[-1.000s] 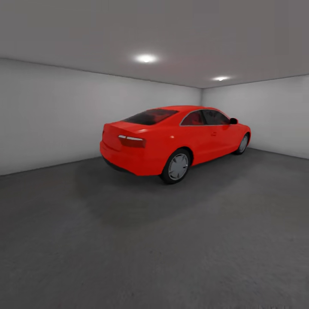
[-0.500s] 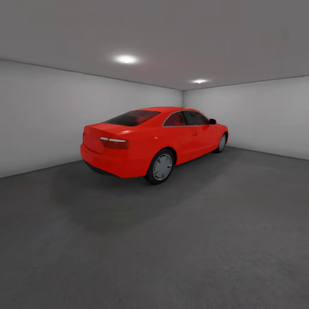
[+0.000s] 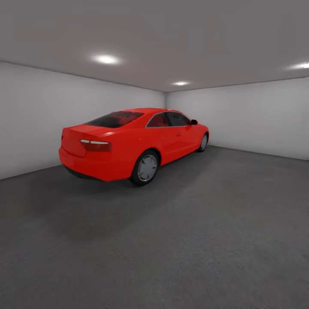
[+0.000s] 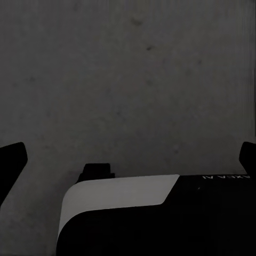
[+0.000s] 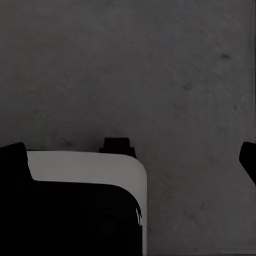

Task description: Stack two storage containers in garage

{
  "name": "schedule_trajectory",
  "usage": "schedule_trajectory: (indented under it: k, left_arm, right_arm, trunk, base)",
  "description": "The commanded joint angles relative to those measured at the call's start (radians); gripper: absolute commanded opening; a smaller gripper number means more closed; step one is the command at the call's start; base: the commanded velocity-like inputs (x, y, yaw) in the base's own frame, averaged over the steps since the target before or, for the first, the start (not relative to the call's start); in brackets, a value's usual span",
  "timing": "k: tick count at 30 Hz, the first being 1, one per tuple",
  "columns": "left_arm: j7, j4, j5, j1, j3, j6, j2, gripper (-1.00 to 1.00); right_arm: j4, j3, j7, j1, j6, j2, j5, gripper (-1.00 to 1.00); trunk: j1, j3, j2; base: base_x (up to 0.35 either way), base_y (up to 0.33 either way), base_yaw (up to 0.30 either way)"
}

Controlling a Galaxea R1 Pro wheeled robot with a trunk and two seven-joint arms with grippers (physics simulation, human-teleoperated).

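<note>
Head view faces across the garage toward red car [image 3: 133, 143]; both wrist views look down, close, at floor [image 3: 193, 240], shared.

L wrist view: black fingertips [image 4: 12, 160] at both side edges, w/ a black housing [image 4: 160, 224] along bottom edge, a pale grey rounded panel on top, small black block above it, faint lettering at right. R wrist view: black fingertips [image 5: 13, 154], black body [image 5: 69, 218] lower left, w/ pale grey rounded edge band.
</note>
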Motion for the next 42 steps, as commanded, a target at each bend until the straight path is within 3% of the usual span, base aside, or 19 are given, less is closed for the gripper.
schedule_trajectory:
  k: [1,16,42]
  left_arm:
    - [0.000,-0.002,0.000,0.001,0.001,-0.001,0.000,1.00]
    - [0.000,-0.002,0.000,0.001,-0.001,-0.001,0.000,1.00]
    - [0.000,-0.002,-0.001,0.001,-0.001,-0.001,0.000,1.00]
  right_arm:
    - [0.000,0.000,0.000,-0.001,-0.001,0.000,0.000,1.00]
    - [0.000,0.000,-0.001,-0.001,-0.001,0.000,0.000,1.00]
    - [0.000,0.001,-0.001,-0.001,-0.001,0.000,0.001,1.00]
  trunk:
    - [0.000,0.000,-0.001]
    - [0.000,0.008,-0.001]
    - [0.000,0.022,-0.001]
  base:
    - [0.000,0.000,-0.258]
    - [0.038,0.000,-0.258]
    - [0.326,0.000,-0.242]
